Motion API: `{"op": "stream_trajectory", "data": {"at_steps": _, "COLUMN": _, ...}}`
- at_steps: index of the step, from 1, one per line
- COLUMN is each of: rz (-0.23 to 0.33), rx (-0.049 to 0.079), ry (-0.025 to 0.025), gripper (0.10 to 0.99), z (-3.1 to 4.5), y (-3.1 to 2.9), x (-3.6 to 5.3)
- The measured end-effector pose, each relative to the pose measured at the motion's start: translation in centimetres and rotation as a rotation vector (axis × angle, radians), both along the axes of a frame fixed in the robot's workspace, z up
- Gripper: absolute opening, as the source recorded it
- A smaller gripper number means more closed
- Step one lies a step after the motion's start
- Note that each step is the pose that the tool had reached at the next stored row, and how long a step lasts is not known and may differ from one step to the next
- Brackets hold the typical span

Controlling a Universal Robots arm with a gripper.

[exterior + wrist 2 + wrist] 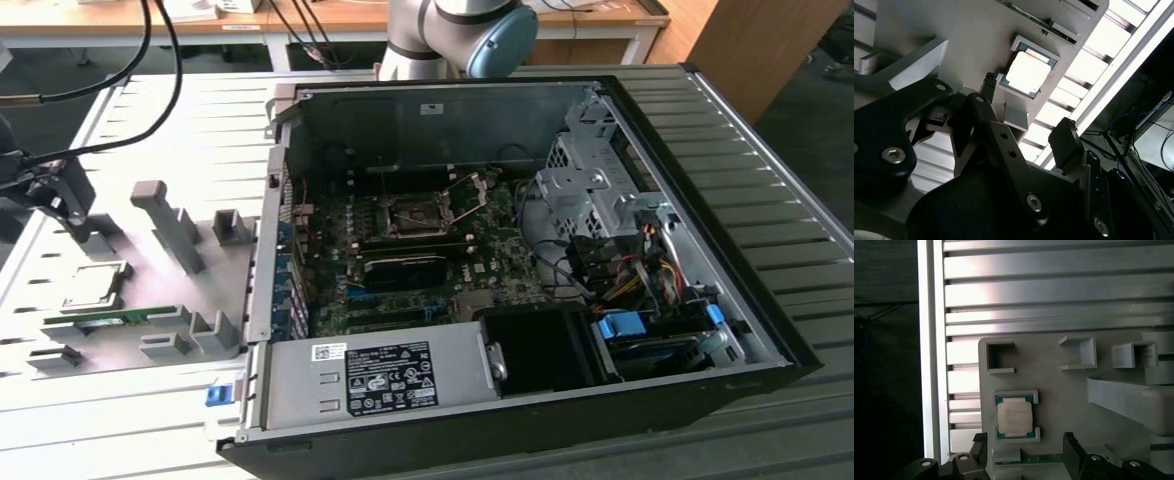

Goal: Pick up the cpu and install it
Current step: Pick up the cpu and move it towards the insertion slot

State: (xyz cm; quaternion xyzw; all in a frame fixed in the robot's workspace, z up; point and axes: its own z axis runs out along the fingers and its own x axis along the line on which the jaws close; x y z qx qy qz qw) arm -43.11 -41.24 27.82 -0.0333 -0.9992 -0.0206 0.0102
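Note:
The cpu point(91, 287) is a small square chip with a silver top. It lies flat in a cornered nest on the grey fixture plate point(160, 290), at the exterior view's left. Both wrist views show the cpu point(1027, 72) point(1014, 415) lying free just beyond the fingertips. My gripper point(64, 212) point(1026, 112) point(1024, 442) hovers over the plate close to the chip. It is open, with nothing between its black fingers point(1070, 441). The motherboard socket point(414, 215) sits inside the open computer case, its metal frame lifted.
A green memory stick point(100, 318) point(1046, 458) lies in a slot beside the cpu. Grey posts and brackets point(167, 225) rise from the plate. The case wall point(274, 250) stands between plate and motherboard. Drive cage and cables point(607, 215) fill the case's right side.

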Motion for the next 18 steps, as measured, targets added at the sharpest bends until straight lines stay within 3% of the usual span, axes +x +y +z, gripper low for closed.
{"op": "stream_trajectory", "data": {"at_steps": 13, "rz": 0.005, "rx": 0.001, "ry": 0.0017, "gripper": 0.706, "z": -0.72, "y": -0.02, "x": -0.03}}
{"op": "stream_trajectory", "data": {"at_steps": 18, "rz": 0.010, "rx": 0.000, "ry": 0.0022, "gripper": 0.706, "z": -1.02, "y": -0.10, "x": -0.44}}
